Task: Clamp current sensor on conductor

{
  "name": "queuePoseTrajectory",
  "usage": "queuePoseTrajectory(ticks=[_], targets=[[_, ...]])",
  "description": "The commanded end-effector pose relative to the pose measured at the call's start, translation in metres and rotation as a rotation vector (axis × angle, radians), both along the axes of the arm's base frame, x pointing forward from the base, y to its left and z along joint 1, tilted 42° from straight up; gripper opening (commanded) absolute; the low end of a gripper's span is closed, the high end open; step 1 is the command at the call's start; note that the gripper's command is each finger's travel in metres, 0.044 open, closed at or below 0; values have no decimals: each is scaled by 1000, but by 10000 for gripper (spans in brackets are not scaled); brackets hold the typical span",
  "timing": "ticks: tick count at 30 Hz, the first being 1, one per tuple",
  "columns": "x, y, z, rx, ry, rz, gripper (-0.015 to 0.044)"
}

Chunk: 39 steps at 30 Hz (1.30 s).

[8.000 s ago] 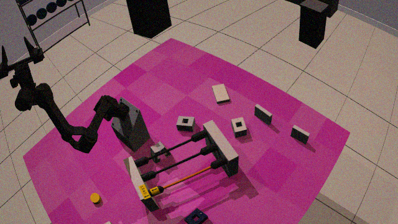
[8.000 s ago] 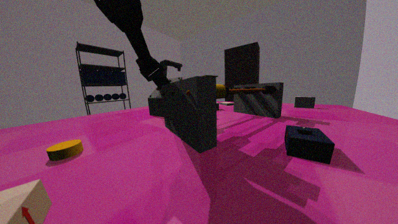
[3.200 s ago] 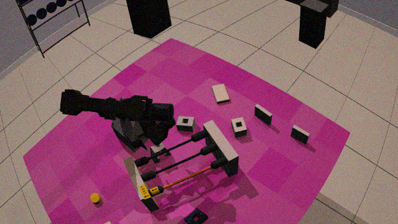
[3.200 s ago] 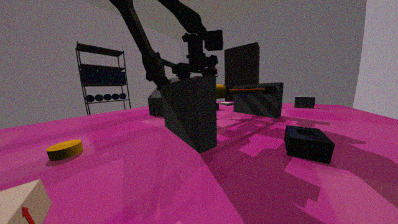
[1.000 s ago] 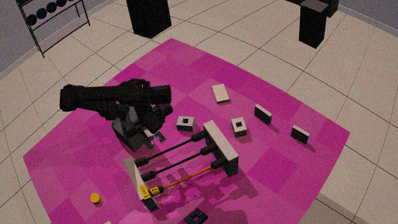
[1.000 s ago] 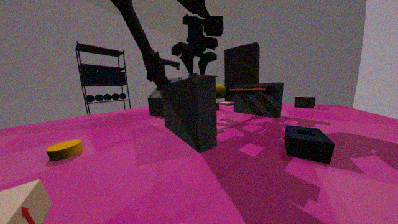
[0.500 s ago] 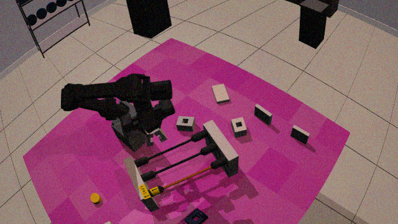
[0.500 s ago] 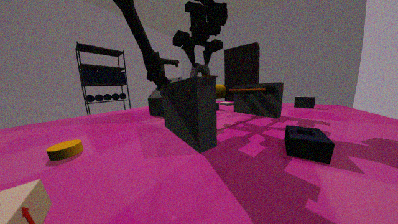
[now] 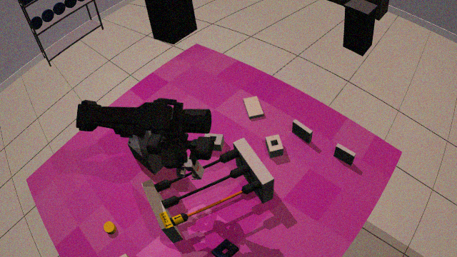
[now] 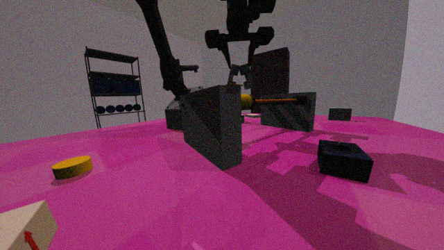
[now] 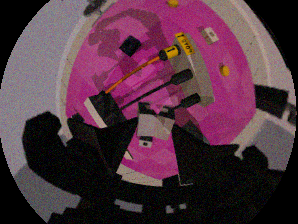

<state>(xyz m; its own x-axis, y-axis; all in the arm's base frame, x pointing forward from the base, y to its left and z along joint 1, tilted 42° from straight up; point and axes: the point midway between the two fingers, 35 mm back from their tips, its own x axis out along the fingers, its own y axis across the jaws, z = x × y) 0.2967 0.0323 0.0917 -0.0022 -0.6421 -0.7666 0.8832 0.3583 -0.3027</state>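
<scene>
Black parallel jaws [image 9: 193,165] [image 10: 239,66], partly open, gripping the open pale-grey split-core sensor [image 9: 197,170] [image 10: 240,77] [image 11: 155,125] above the black cables.
</scene>
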Motion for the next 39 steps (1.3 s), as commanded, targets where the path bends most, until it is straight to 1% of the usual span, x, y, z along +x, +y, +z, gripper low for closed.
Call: queuePoseTrajectory(ticks=[1, 20, 27, 39], targets=[[18, -7, 6, -3, -104, -116, 0], [90, -56, 27, -21, -583, -673, 0], [93, -61, 26, -22, -605, -698, 0], [94, -73, 11, -22, -606, -698, 0]])
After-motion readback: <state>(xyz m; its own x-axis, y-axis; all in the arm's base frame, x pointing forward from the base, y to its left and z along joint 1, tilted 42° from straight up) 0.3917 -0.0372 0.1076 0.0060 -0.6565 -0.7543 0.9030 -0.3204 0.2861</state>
